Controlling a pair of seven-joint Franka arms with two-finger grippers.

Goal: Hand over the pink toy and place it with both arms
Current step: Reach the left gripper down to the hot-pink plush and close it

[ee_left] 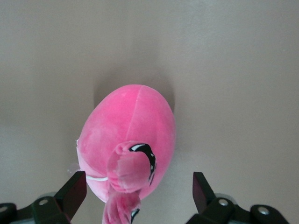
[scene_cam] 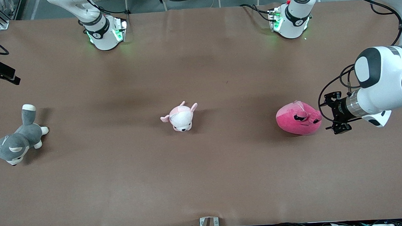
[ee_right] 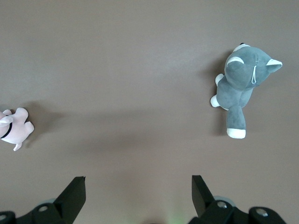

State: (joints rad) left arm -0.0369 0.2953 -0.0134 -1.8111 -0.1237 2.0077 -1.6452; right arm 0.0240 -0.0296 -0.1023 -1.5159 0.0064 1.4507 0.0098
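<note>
The pink toy [scene_cam: 298, 119], a hot-pink rounded blob plush with droopy black eyes, lies on the brown table toward the left arm's end. My left gripper [scene_cam: 327, 114] is open above it, on the side toward the left arm's end of the table. In the left wrist view the toy [ee_left: 126, 135] reaches partly between the open fingers [ee_left: 74, 191] of the left gripper [ee_left: 138, 189], which do not touch it. My right gripper [ee_right: 138, 189] is open and empty, high over the table. It is at the left edge of the front view; the right arm's base [scene_cam: 104, 32] shows there too.
A small pale pink-and-white eared plush [scene_cam: 180, 117] lies mid-table; it also shows in the right wrist view [ee_right: 14, 127]. A grey-and-white wolf plush [scene_cam: 15, 143] lies toward the right arm's end of the table and shows in the right wrist view [ee_right: 243, 84].
</note>
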